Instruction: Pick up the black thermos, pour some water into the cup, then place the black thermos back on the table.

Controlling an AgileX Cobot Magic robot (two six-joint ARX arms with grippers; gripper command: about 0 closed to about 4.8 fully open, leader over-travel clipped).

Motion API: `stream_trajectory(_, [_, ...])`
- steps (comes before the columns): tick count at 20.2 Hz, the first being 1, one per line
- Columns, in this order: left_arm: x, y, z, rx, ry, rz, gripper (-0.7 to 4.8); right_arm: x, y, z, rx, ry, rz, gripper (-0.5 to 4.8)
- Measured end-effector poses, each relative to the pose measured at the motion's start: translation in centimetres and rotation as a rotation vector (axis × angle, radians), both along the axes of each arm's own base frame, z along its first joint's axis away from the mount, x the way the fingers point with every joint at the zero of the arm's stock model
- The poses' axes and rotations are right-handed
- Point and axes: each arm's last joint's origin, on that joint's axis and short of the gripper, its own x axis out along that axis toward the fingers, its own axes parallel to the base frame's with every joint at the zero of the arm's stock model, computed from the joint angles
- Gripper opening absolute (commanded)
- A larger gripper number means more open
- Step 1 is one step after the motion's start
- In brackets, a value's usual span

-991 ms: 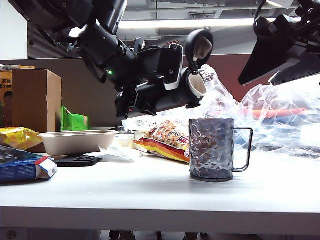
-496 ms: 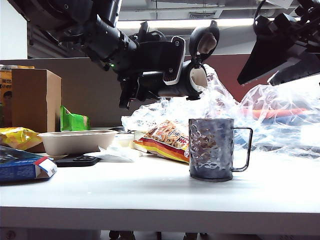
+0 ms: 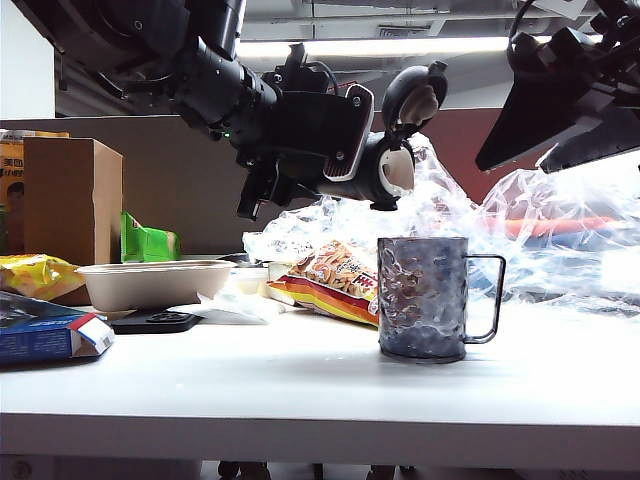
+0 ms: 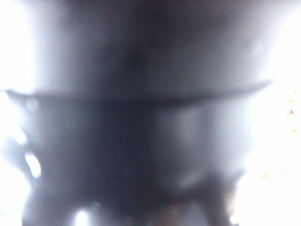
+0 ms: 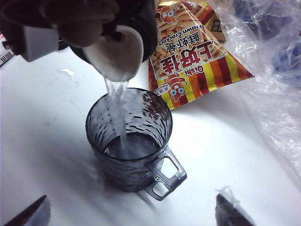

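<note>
While water runs from the pale spout of the black thermos (image 3: 365, 170) into the cup (image 3: 423, 298), the pouring step is going on. The left gripper (image 3: 335, 140) is clamped around the thermos body and holds it high above the table (image 3: 300, 385), lying almost on its side, with the flip lid open at the spout end. The spout sits right over the rim of the cup but does not touch it. In the right wrist view a thin stream falls into the cup, and a little dark water sits at the bottom.

The right gripper (image 5: 134, 214) waits up high on the far right side, well apart from the cup, with its fingers wide and nothing in them.

Next, I think the left arm needs to tip the thermos back up so the water stops. Then it can set the thermos down standing on a bare part of the table, away from the cup, and let go.
</note>
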Motion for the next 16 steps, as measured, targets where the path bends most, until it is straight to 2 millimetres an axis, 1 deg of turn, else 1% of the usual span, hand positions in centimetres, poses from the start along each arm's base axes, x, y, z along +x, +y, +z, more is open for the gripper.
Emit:
stream_trajectory(3, [0.11,-0.07,0.42,0.035,-0.054,-0.009,1.7,0.0,0.0,0.0,0.0,0.0,0.0,4.79])
stream_trajectory(16, [0.12,-0.06,0.42,0.077,-0.082,-0.013,1.7,-0.03,-0.01,-0.06,-0.003,0.006,0.0,4.79])
